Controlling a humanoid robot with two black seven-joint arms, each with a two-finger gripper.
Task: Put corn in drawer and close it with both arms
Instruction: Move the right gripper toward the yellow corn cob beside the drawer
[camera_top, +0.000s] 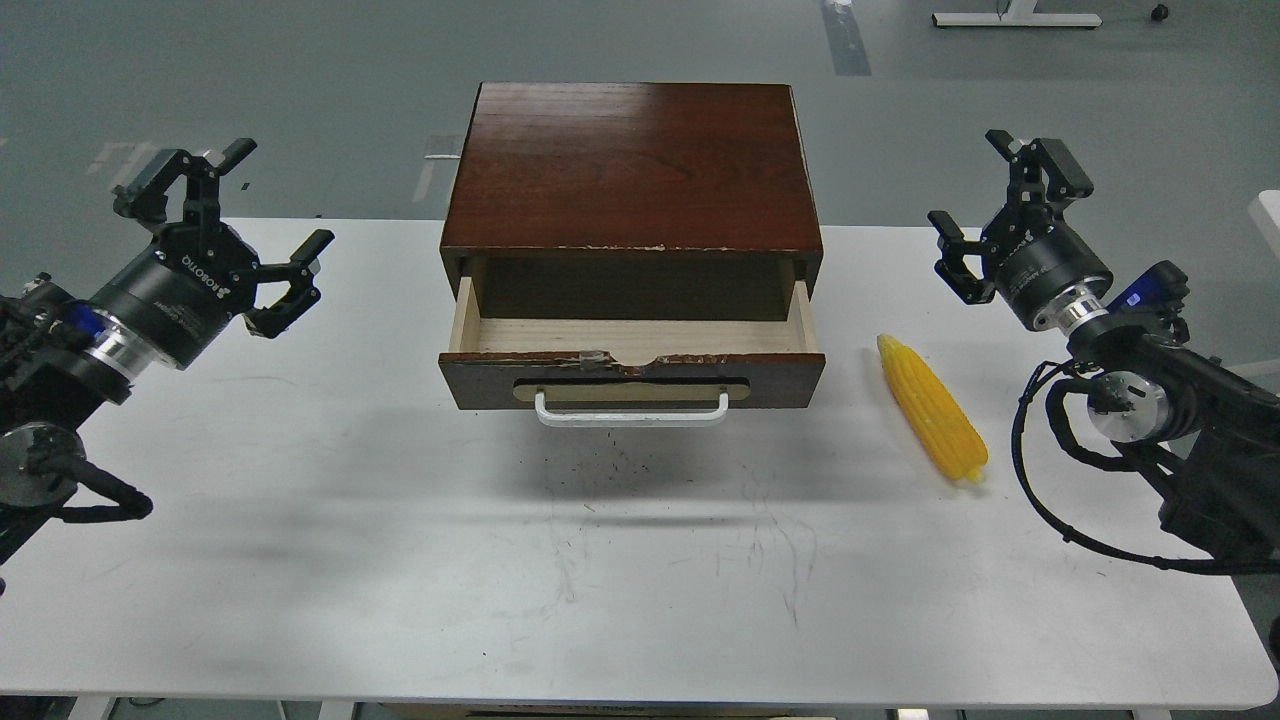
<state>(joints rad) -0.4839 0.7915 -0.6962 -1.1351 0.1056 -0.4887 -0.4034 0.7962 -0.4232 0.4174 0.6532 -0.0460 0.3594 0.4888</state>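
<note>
A bright yellow ear of corn (932, 408) lies on the white table to the right of the drawer, its pointed tip toward the back. The dark brown drawer (632, 378) stands pulled out of its cabinet (632, 165), showing a pale wood inside with nothing in it and a white bar handle (632, 412) in front. My left gripper (240, 215) hangs open above the table's left side, well away from the drawer. Over on the right, my right gripper (990, 205) is open too, above and behind the corn, holding nothing.
The white table (600, 580) runs wide in front of the drawer, with scuff marks near the middle. Black cables loop off my right arm (1150, 400) near the table's right edge. Grey floor lies behind the cabinet.
</note>
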